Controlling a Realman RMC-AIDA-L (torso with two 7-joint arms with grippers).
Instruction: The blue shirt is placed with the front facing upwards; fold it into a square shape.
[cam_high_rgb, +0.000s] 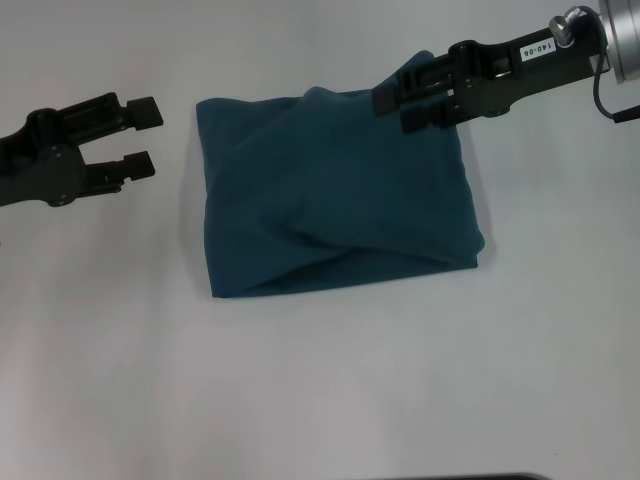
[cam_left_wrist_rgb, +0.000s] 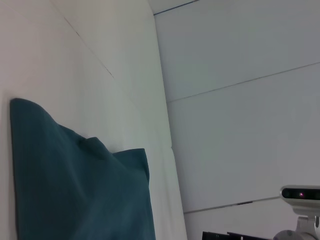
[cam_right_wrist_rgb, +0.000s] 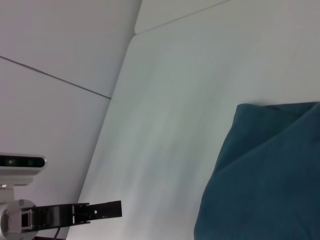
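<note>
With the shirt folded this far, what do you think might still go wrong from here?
1. The right gripper sits over the far right corner of the dark teal-blue cotton shirt; if cloth is snagged there, withdrawing may drag that corner and undo the fold.
2. The top layer lies in loose diagonal ridges, not flat, so the bundle may spring open or end up lopsided rather than square.
3. The left gripper, open beside the shirt's left edge on the white table, could nudge it askew.

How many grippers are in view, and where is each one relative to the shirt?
2. The left gripper is open, just off the left edge of the folded blue shirt, not touching it. The right gripper is over the shirt's far right corner.
</note>
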